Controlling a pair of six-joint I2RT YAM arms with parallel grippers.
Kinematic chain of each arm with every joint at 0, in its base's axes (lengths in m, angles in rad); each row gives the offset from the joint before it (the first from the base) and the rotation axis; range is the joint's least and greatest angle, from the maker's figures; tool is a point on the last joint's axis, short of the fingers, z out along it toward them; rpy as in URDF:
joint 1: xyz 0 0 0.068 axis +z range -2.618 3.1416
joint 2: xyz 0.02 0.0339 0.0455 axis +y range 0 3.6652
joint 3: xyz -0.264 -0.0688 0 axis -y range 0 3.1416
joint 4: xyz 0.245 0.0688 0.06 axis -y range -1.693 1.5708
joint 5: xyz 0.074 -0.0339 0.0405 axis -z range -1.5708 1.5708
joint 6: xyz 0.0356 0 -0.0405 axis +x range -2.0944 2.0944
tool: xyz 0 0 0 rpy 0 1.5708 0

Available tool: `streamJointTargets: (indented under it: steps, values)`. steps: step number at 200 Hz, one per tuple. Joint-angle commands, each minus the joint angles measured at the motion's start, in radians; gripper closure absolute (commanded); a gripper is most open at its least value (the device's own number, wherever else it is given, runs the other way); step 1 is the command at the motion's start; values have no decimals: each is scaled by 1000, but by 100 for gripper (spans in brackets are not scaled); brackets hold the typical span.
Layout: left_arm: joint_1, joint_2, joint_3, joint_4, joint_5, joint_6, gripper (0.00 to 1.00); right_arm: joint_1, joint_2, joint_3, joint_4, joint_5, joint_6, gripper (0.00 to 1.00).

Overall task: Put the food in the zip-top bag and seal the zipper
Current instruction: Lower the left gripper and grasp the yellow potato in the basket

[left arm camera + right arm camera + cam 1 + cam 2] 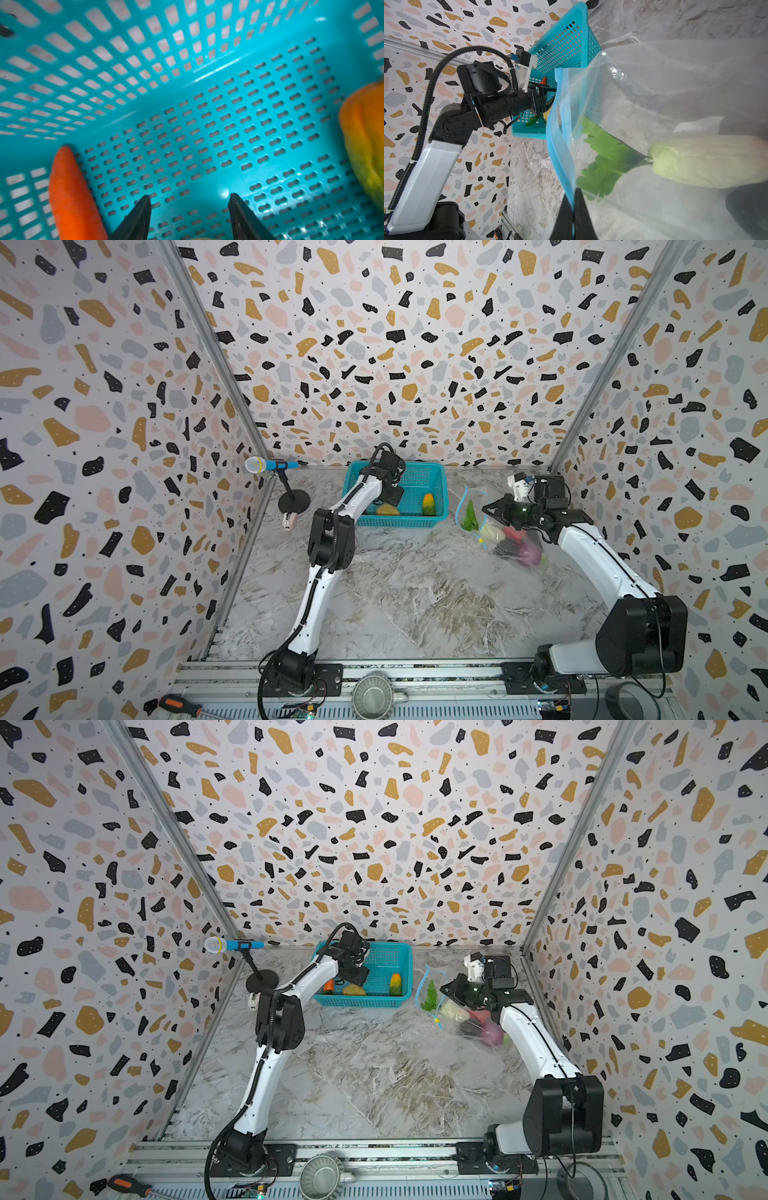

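Marble counter (415, 593): in the basket (187, 104) by a carrot (70, 191), left end effector (189, 197) is spread open; beside it, right end effector (573, 199) is clamped on the clear bag's (675, 83) zipper (560, 158).

From where I stand there are two robot arms: left arm (316, 585), right arm (590, 556). One teal basket (419, 485) at twelve o'clock holds three foods: one carrot (70, 193), one potato (387, 510), one papaya (428, 504). One clear bag (675, 83) at two o'clock holds four: one radish (708, 162), one red pepper (515, 534), one eggplant (505, 547), one onion (531, 554). One microphone (259, 465), one screwdriver (178, 704), one tape roll (631, 701), one metal cup (372, 693).
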Motion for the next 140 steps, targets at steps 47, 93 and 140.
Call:
streamJointTargets:
  steps: [47, 93, 140]
  values:
    - [12, -159, -53, 130, 1, -291, 32, 4, 3, 7, -12, 12, -8, 100]
    - [10, -298, -236, 208, 28, -446, 23, 3, 14, -1, 5, 8, -11, 100]
    - [11, -338, -353, 161, 60, -495, 18, -11, 21, -4, 12, -2, -17, 100]
